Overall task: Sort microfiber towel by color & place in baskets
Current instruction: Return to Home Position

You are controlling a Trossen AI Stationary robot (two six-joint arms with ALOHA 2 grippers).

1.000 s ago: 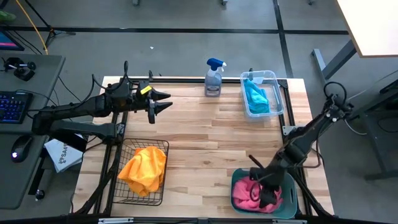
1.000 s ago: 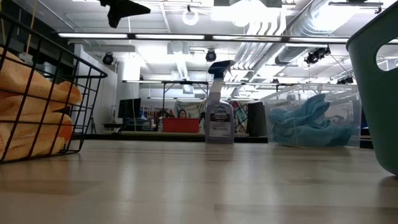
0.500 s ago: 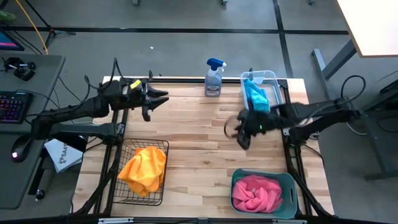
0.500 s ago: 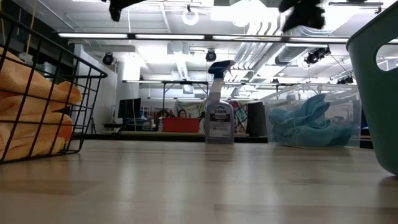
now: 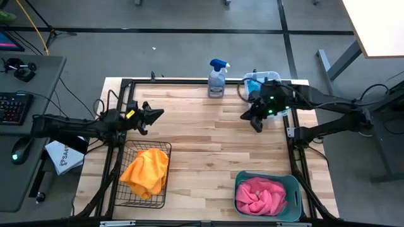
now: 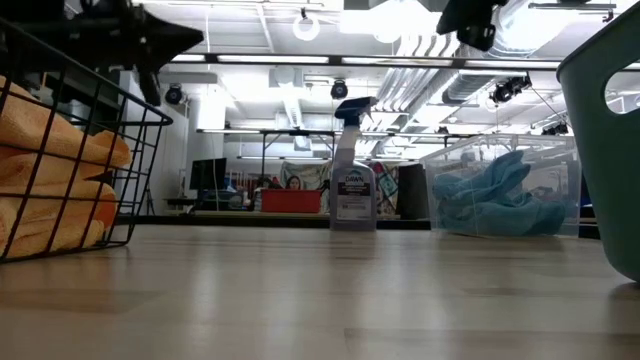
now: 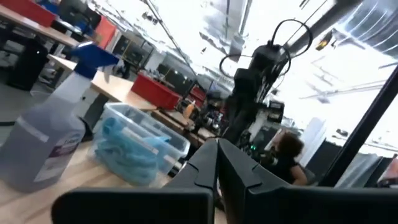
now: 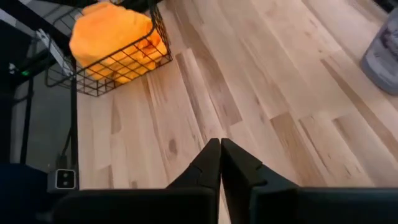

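Observation:
Orange-yellow towels lie in the black wire mesh basket at the near left. Pink towels lie in the teal basket at the near right. Turquoise towels lie in the clear tub at the far right. My left gripper is shut and empty, above the table's left edge, beyond the mesh basket. My right gripper is shut and empty, in the air beside the clear tub. No towel lies on the table.
A grey spray bottle with a blue trigger stands at the far edge, left of the clear tub. The bare wooden tabletop spreads between the three baskets. A black frame runs along the table's edges.
My right gripper has risen out of the teal basket, leaving the pink towels there, and swung toward the far edge to beside the clear tub. My left gripper has drawn back toward the table's left edge and the near side, to just beyond the mesh basket.

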